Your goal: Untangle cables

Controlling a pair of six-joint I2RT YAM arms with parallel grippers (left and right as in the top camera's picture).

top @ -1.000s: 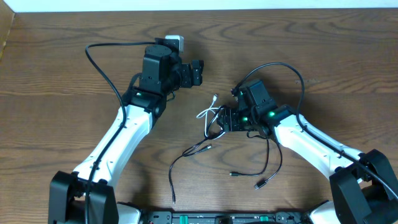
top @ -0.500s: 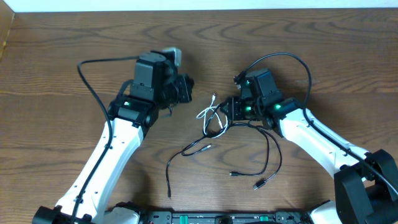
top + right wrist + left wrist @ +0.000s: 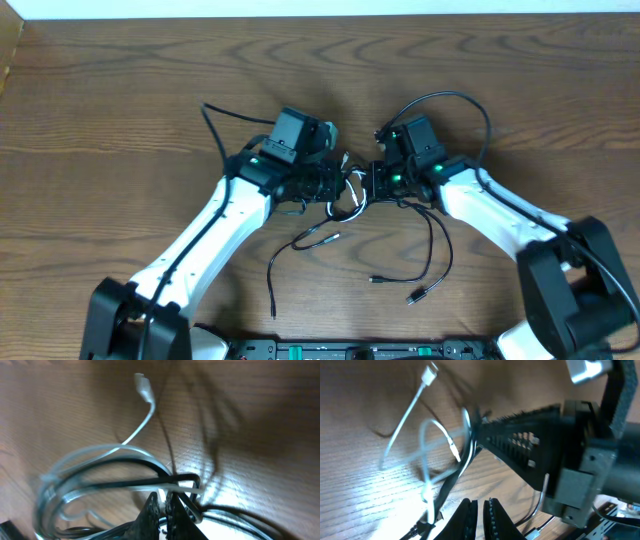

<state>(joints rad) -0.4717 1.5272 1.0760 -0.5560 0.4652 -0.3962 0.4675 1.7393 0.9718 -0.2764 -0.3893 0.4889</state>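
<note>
Overhead: left gripper (image 3: 336, 183) and right gripper (image 3: 366, 182) stood tip to tip at the middle of the table (image 3: 100, 90), with the black cable (image 3: 300, 243) trailing from between them.

Left wrist: jaws together, white cable (image 3: 407, 412) looped just beside them; whether a strand was pinched could not be told.

Right wrist: jaws together at the loops' crossing.

Risk: pulling apart could cinch the knot, or the fingers could clash.
</note>
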